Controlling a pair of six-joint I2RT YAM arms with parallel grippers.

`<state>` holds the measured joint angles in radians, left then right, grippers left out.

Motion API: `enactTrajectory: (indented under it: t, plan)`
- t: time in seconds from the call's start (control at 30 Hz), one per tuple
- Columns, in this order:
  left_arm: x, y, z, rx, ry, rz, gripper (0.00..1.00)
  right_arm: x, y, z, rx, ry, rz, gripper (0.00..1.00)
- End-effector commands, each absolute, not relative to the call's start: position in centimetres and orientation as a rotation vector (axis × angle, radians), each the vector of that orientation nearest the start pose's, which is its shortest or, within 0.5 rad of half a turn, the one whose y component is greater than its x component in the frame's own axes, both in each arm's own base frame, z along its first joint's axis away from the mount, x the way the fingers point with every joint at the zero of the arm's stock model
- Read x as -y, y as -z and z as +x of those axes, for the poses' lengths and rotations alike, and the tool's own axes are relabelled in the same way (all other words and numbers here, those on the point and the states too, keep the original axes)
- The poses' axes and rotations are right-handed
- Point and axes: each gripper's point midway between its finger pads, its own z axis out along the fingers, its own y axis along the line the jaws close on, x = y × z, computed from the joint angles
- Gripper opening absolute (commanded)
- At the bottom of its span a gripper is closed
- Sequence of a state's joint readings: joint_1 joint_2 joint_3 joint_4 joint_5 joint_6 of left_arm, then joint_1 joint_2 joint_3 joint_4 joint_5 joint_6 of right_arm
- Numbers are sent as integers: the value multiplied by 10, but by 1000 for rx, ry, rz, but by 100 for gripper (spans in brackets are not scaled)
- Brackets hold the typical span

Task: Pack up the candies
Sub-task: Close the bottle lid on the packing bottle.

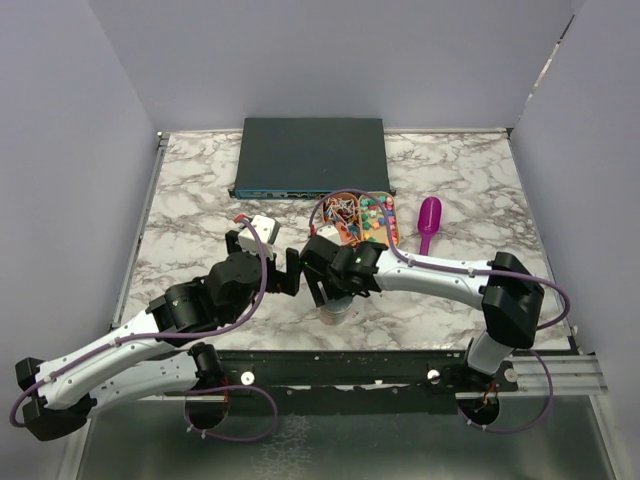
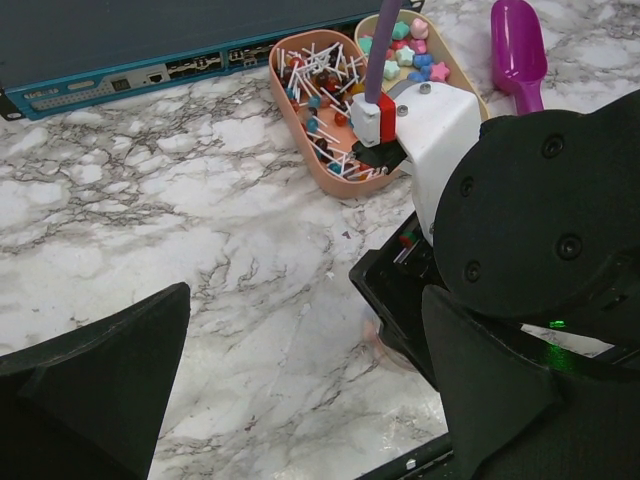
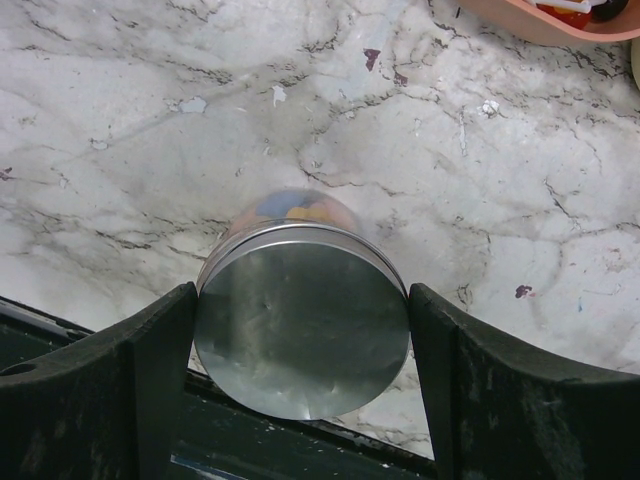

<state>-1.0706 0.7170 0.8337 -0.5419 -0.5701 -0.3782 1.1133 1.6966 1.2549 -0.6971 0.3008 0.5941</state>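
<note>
A clear jar with a metal lid [image 3: 300,330] stands near the table's front edge, and my right gripper [image 3: 302,300] is shut on the lid, one finger against each side. Pastel candies [image 3: 295,207] show through the glass below the lid. In the top view the right gripper [image 1: 335,288] covers the jar [image 1: 337,310]. More candies [image 2: 410,55] lie in the beige half of a tray [image 1: 392,222]. My left gripper [image 2: 305,330] hangs wide open just left of the jar [image 2: 385,345], holding nothing. In the top view the left gripper [image 1: 262,257] is beside the right one.
A purple scoop [image 1: 429,218] lies on the marble right of the tray. The tray's pink half [image 2: 320,90] holds small sticks and sweets. A flat black box [image 1: 310,157] sits at the back. The two wrists are close together.
</note>
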Motion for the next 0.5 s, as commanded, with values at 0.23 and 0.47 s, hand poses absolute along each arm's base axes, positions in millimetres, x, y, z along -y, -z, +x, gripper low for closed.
enactTrajectory:
  t: [0.23, 0.47]
  plan:
    - [174, -244, 194, -1919, 374, 280, 99, -332, -95, 177, -2552, -261, -592, 68]
    - [173, -245, 194, -1918, 380, 278, 99, -333, -92, 177, -2555, -248, -598, 69]
